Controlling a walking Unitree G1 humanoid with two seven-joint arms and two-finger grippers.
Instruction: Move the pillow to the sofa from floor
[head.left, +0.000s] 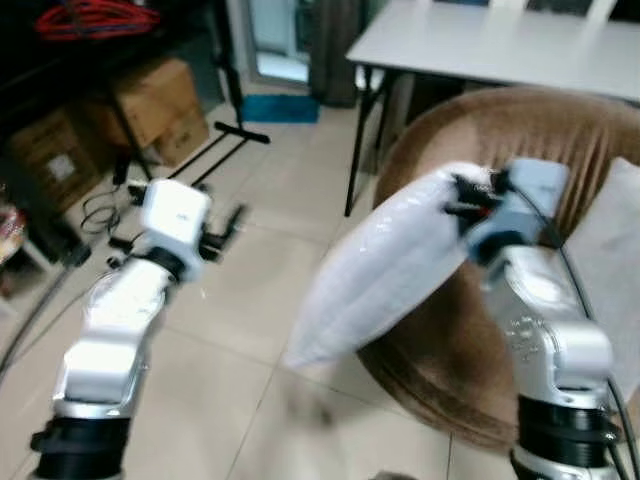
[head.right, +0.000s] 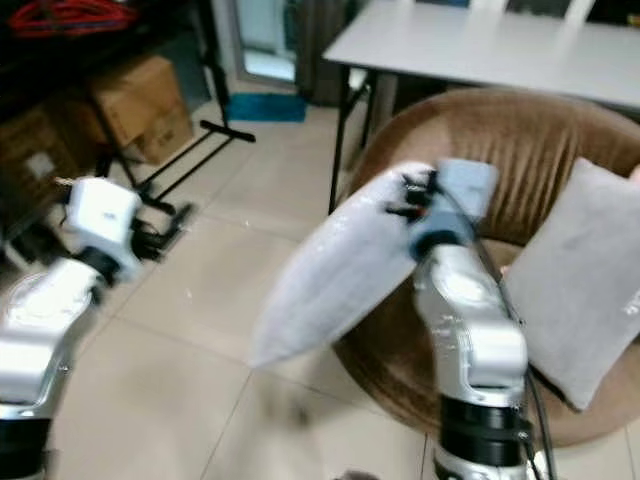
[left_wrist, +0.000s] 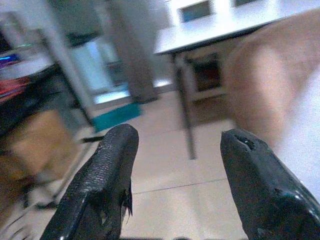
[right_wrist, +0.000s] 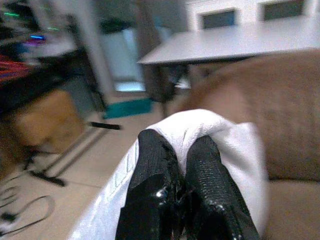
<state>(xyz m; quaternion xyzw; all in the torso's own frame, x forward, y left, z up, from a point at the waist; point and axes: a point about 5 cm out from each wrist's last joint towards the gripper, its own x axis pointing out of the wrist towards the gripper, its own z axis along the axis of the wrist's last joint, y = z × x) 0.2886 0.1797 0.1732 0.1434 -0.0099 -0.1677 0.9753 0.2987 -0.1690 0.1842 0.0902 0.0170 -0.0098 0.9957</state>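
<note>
Left pincer (left_wrist: 172, 150): fingers spread, empty, raised above the tile floor (head.left: 230, 300).
Right pincer (right_wrist: 175, 150): closed on one white pillow (head.left: 390, 265), hanging over the sofa's edge.
Sofa (head.right: 540, 140): one, brown; one grey cushion (head.right: 580, 280) on it.

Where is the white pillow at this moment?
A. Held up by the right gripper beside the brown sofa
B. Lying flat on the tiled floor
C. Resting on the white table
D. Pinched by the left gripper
A: the right gripper is shut on a corner of the white pillow, which hangs off the floor at the brown sofa.
</note>
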